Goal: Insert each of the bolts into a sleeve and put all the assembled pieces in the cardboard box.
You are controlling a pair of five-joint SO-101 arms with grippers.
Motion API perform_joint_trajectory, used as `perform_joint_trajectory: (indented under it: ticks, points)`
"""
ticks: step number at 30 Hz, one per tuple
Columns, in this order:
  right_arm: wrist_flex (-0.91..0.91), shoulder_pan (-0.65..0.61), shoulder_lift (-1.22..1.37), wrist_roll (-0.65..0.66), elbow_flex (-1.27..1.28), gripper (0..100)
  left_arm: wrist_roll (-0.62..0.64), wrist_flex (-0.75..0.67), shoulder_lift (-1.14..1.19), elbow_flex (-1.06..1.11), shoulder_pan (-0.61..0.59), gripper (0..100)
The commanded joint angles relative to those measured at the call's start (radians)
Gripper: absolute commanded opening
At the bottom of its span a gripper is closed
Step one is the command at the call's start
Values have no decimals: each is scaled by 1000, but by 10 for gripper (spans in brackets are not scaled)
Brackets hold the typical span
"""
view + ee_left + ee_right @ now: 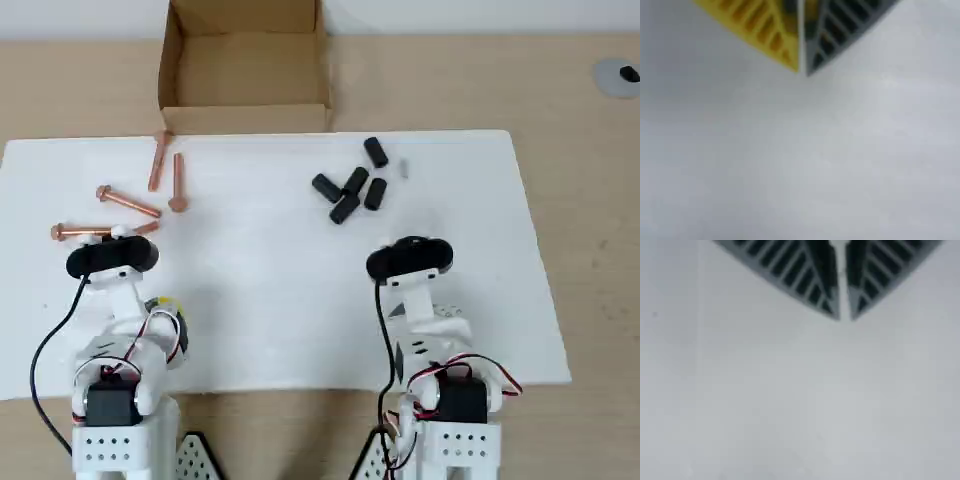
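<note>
Copper bolts lie left, black sleeves right, the cardboard box beyond. The left gripper and right gripper are clenched on nothing. Nothing is assembled yet; the next move is probably opening to grasp a bolt.

No text, number, label or sign can be read anywhere. The cardboard box shows plain brown walls. The white sheet on the tabletop carries no legible marking either.
</note>
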Motion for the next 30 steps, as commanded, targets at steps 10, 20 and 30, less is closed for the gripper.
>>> perform_joint_trajectory:
  ticks: [10,20,30]
  points:
    - [-15,16,-116,-5,2,9,6,-15,-8,-5,5,6]
    - [-15,16,-116,-5,2,9,6,-15,-8,-5,5,6]
    - [-17,-4,-116,-5,2,9,5,-15,-8,-5,28,6]
